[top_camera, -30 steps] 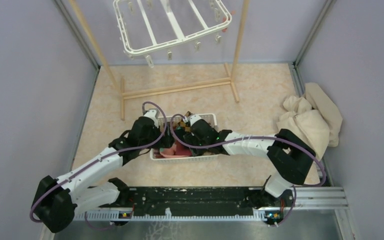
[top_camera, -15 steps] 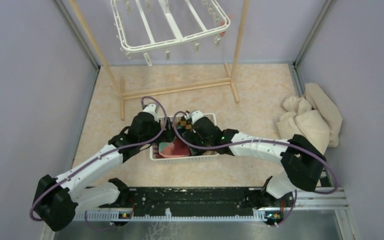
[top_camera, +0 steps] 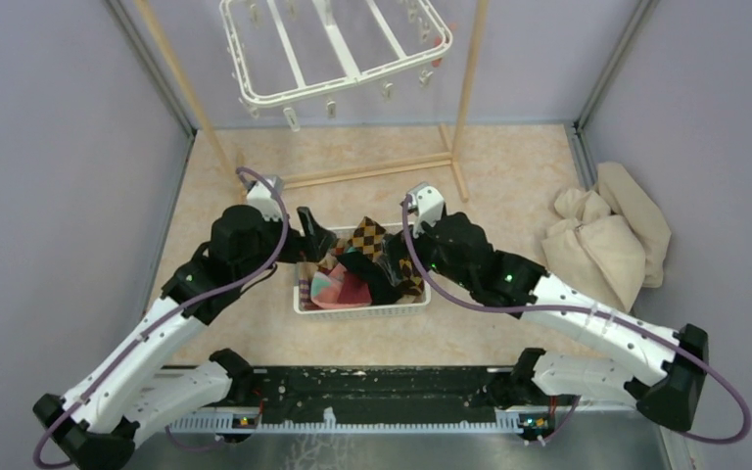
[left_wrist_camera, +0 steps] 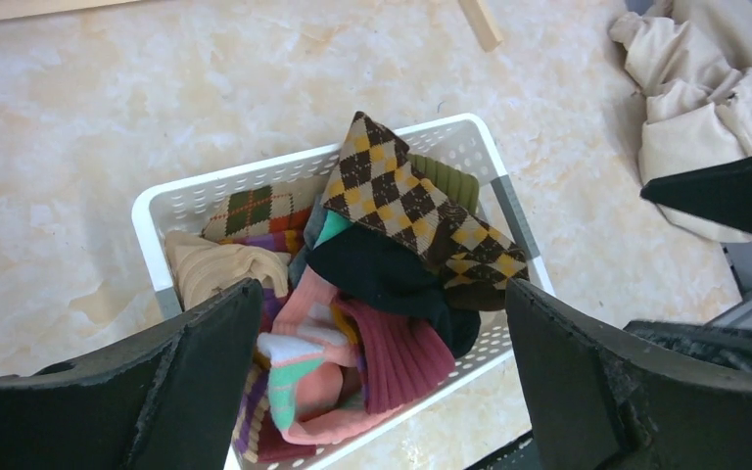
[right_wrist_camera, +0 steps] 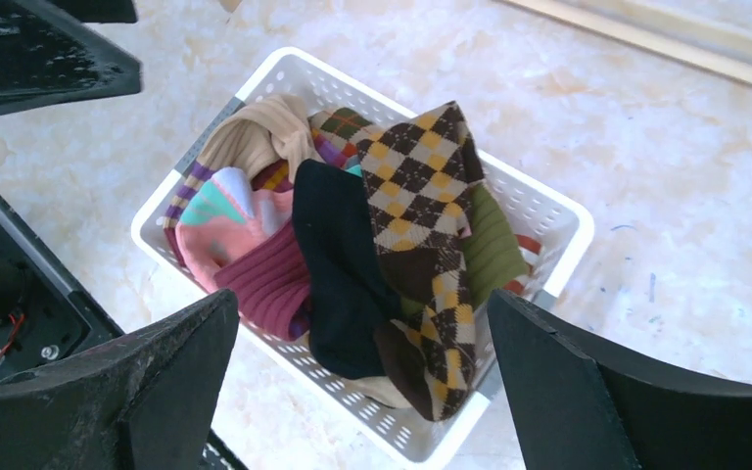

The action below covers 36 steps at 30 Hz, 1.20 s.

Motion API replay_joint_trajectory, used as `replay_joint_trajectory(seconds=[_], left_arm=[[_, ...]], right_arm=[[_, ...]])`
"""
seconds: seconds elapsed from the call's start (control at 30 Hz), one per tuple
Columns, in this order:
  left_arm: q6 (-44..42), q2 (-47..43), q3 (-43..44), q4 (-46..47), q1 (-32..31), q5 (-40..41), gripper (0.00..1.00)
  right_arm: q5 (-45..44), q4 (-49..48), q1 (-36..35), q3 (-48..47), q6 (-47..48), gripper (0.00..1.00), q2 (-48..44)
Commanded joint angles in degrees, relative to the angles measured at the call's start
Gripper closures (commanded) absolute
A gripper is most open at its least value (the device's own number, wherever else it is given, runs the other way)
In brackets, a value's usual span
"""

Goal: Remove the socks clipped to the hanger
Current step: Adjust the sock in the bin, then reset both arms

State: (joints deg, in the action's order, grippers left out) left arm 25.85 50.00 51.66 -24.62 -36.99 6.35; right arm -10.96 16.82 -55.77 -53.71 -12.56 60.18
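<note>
- Left gripper (left_wrist_camera: 382,299) and right gripper (right_wrist_camera: 362,308) are hovering released, empty, above the white slotted plastic basket (right_wrist_camera: 560,217)
- Soft, light multicoloured socks (right_wrist_camera: 421,215) are lying heaped inside; I'd be pinching a loose cuff

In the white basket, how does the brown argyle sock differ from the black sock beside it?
The brown diamond-patterned argyle sock is chequered in brown, tan and yellow; the plain black sock has no pattern. The argyle sock lies on top, partly overlapping the black one. One end of the argyle sock reaches over the rim of the white slotted plastic basket; the black sock stays mostly inside. Both lie loose in the basket.
</note>
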Motion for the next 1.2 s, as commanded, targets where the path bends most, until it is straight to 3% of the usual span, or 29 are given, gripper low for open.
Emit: replay_joint_trajectory(seconds=[0.0, 0.23, 0.37, 0.43, 0.53, 0.67, 0.73, 0.83, 1.0, 1.17], left_arm=[[-0.62, -4.68, 0.81, -4.92, 0.01, -1.29, 0.01], [-1.79, -9.76, 1.65, -2.15, 0.01, -0.52, 0.01], [-5.85, -5.98, 5.50, 0.49, 0.01, 5.18, 0.01], [-7.97, -3.17, 7.49, 2.42, 0.12, 9.27, 0.01], [-11.05, 0.34, 8.17, 7.23, 1.23, 12.07, 0.01], [-11.69, 2.98, 7.13, 11.93, 7.95, 7.98, 0.01], [-10.48, 4.04, 5.42, 14.70, 14.68, 0.41, 0.01], [-9.97, 3.73, 2.22, 16.03, 22.21, -3.30, 0.01], [-10.21, -1.70, -6.62, 17.47, 26.09, -1.48, 0.01], [-9.05, 0.26, -11.43, 17.62, 27.50, -1.26, 0.01]], right_arm=[[-3.80, 2.83, -0.30, -1.12, 2.67, 0.02, -5.49], [-5.74, 2.95, 0.22, -2.71, 3.84, 0.02, -6.09], [-6.91, 2.44, 1.44, -6.84, 5.48, 0.02, -4.12], [-5.04, 1.66, 5.19, -8.64, 6.08, 0.02, -3.60], [1.27, -0.32, 16.24, -9.55, 4.14, 0.02, -4.40], [5.69, -1.86, 28.69, -9.09, 2.60, 0.01, -5.87], [6.18, -2.33, 32.01, -8.16, 2.82, 0.02, -6.31], [6.48, -2.66, 36.44, -5.68, 3.13, 0.02, -7.18], [8.33, -5.67, 44.07, 1.74, 1.72, 0.02, -10.08], [7.75, -9.93, 45.35, 9.62, -0.09, 0.02, -11.63]])
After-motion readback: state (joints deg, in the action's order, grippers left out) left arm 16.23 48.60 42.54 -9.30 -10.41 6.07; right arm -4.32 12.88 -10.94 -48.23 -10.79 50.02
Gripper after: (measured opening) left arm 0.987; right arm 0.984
